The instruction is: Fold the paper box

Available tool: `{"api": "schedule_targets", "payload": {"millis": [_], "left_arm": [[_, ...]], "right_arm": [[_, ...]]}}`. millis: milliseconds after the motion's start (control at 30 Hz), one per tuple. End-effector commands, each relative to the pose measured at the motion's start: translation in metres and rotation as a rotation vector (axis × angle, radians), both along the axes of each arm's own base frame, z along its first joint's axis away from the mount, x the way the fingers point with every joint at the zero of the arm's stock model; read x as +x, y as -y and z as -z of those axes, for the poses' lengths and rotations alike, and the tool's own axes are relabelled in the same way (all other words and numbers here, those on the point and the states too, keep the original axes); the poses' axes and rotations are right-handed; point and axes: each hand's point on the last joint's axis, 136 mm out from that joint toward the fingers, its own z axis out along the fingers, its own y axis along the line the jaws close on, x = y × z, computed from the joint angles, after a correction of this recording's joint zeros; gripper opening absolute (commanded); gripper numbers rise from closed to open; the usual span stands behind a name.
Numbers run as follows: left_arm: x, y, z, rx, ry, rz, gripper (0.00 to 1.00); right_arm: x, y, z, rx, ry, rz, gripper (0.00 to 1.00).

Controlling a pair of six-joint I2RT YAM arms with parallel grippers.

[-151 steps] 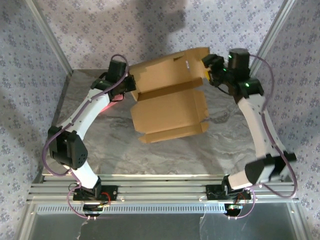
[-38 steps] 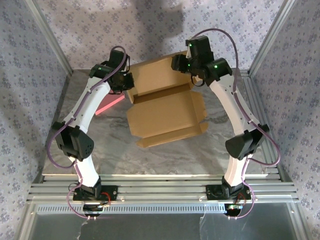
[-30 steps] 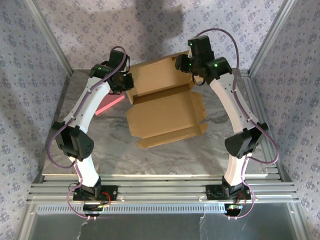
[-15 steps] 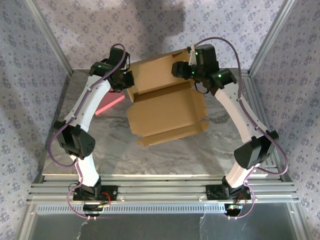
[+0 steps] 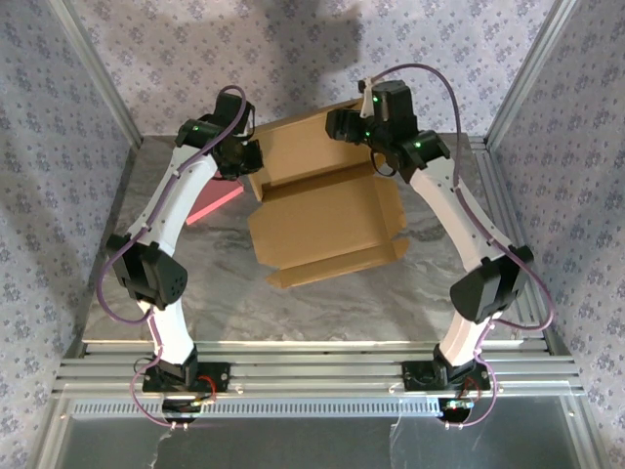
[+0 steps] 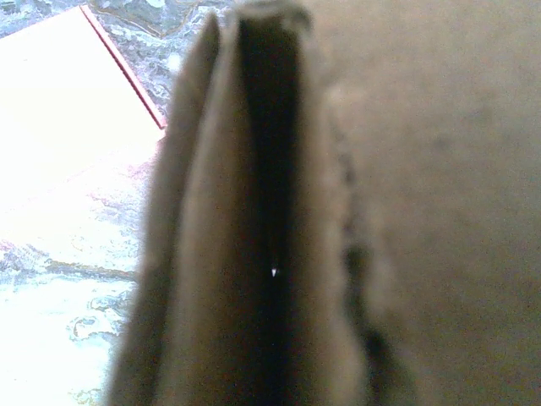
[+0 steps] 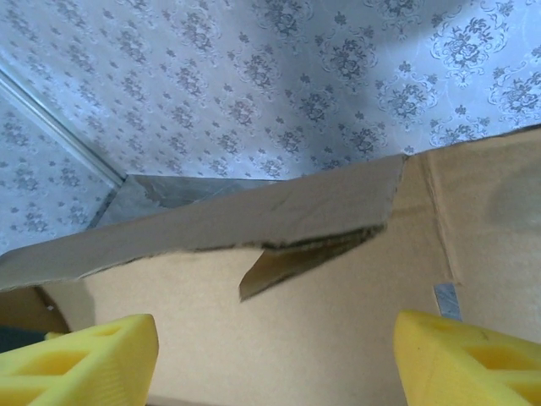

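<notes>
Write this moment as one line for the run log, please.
paper box: base flat, rear panel raised | left gripper: shut on its left edge | right gripper: open at rear panel

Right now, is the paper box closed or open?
Open. The paper box shows its inside, and its far lid panel stands raised, not folded down.

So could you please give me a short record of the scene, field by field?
box: paper box, open on the table, back panel raised
left gripper: shut on the box's far left corner
right gripper: open, facing the raised panel
other: pink sheet flat on the table, left of the box
</notes>
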Motion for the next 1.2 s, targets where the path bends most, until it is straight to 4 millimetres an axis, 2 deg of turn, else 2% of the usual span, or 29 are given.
{"api": "schedule_targets", "payload": {"millis": [0, 200, 333, 400, 467, 567, 633, 733, 800, 867, 967, 1067, 1100, 1167], "left_arm": [[-0.002, 0.005, -0.015, -0.034, 0.017, 0.008, 0.0], [-0.003, 0.002, -0.016, -0.034, 0.016, 0.004, 0.0], [-0.002, 0.003, -0.016, -0.036, 0.016, 0.005, 0.0], [-0.001, 0.004, -0.015, -0.04, 0.015, 0.006, 0.0], [0.0, 0.004, -0.015, -0.041, 0.015, 0.007, 0.0], [0.001, 0.004, -0.016, -0.036, 0.014, 0.006, 0.0], [0.001, 0.003, -0.016, -0.032, 0.016, 0.006, 0.0], [0.001, 0.003, -0.015, -0.024, 0.014, 0.011, 0.0], [0.0, 0.002, -0.014, -0.014, 0.013, 0.017, 0.0], [0.0, 0.002, -0.013, -0.008, 0.015, 0.029, 0.0], [0.002, 0.004, -0.012, -0.011, 0.022, 0.047, 0.0], [0.004, 0.008, -0.012, -0.015, 0.032, 0.074, 0.0], [0.005, 0.009, -0.012, -0.015, 0.037, 0.087, 0.0], [0.006, 0.012, -0.013, -0.017, 0.046, 0.113, 0.0]], "right_arm": [[0.009, 0.006, -0.003, -0.048, 0.014, 0.052, 0.71], [0.013, 0.03, -0.003, -0.113, 0.015, 0.136, 0.56], [0.009, 0.036, -0.005, -0.116, 0.016, 0.118, 0.46], [0.006, 0.032, -0.007, -0.112, 0.021, 0.091, 0.47], [0.001, 0.029, -0.01, -0.113, 0.025, 0.069, 0.52], [-0.01, 0.028, -0.022, -0.107, 0.047, 0.049, 0.61], [-0.019, 0.034, -0.035, -0.091, 0.067, 0.056, 0.65], [-0.034, 0.056, -0.06, -0.043, 0.107, 0.076, 0.69], [-0.039, 0.081, -0.07, 0.031, 0.112, 0.089, 0.7], [-0.039, 0.112, -0.07, 0.125, 0.097, 0.091, 0.67], [-0.034, 0.16, -0.059, 0.23, 0.064, 0.173, 0.59], [-0.023, 0.194, -0.039, 0.336, -0.014, 0.232, 0.57], [-0.016, 0.202, -0.029, 0.37, -0.055, 0.237, 0.55], [-0.002, 0.204, -0.01, 0.432, -0.144, 0.192, 0.51]]}}
